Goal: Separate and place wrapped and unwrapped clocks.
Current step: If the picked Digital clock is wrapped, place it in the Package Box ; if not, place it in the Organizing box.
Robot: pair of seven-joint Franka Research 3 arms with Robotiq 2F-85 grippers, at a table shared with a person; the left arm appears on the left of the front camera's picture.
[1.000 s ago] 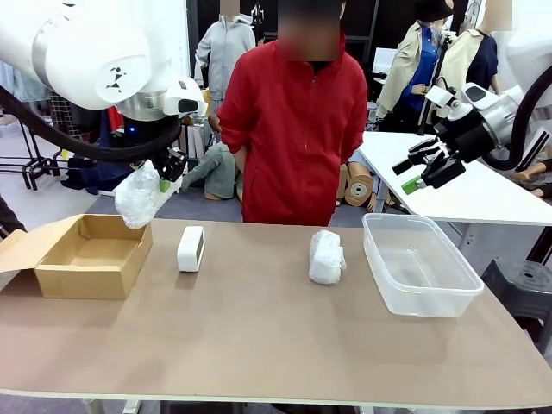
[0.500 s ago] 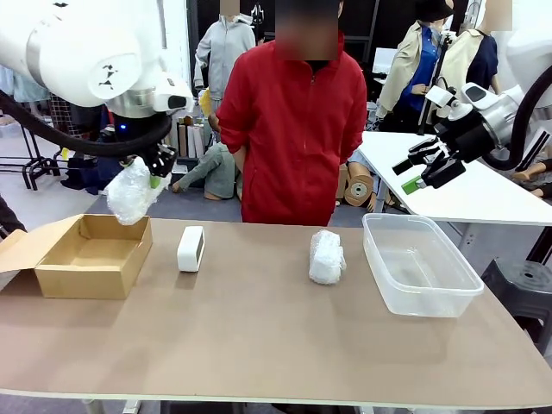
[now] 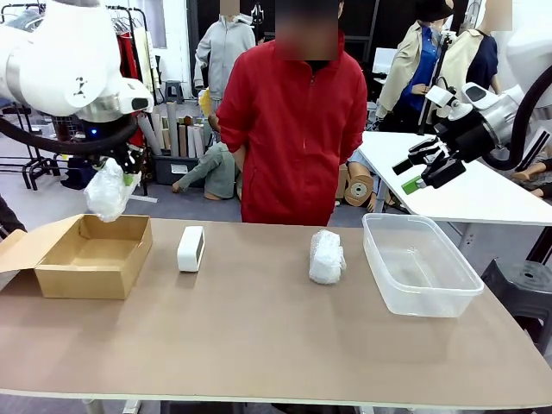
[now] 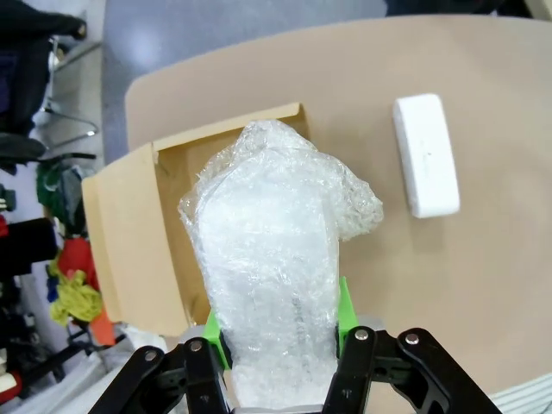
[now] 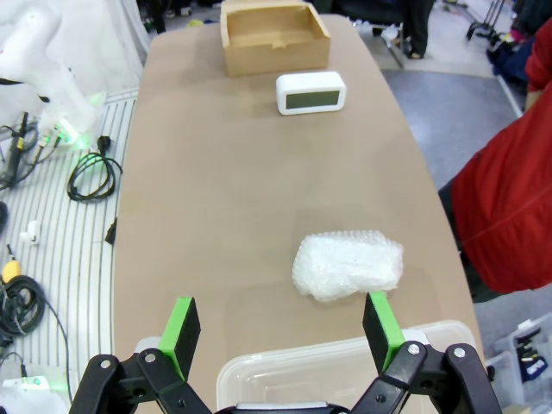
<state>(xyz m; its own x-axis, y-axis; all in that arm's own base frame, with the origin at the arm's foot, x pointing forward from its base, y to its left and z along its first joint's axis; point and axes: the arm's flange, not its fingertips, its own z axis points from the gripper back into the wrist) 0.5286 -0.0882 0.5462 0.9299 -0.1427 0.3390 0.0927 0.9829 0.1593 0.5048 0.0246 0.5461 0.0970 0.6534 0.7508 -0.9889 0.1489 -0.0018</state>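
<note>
My left gripper [image 3: 121,175] is shut on a bubble-wrapped clock [image 3: 109,191] and holds it in the air above the far edge of the open cardboard box [image 3: 65,276]. In the left wrist view the bundle [image 4: 274,259] stands between my green pads over the box [image 4: 129,250]. The bare white clock [image 3: 191,248] stands on the table right of the box; its dark face shows in the right wrist view [image 5: 311,92]. A second wrapped clock [image 3: 326,256] lies mid-table, beside the clear tub [image 3: 457,289]. My right gripper [image 3: 424,173] hangs open and empty, high above the tub.
A person in a red jacket [image 3: 302,121] stands at the far side of the table, hands behind the back. The box's flap [image 3: 21,246] hangs open to the left. A white table [image 3: 466,190] stands behind at the right.
My left arm has carried the wrapped clock leftwards and slightly down, from the box's right wall to over its far edge. The right arm has stayed still.
</note>
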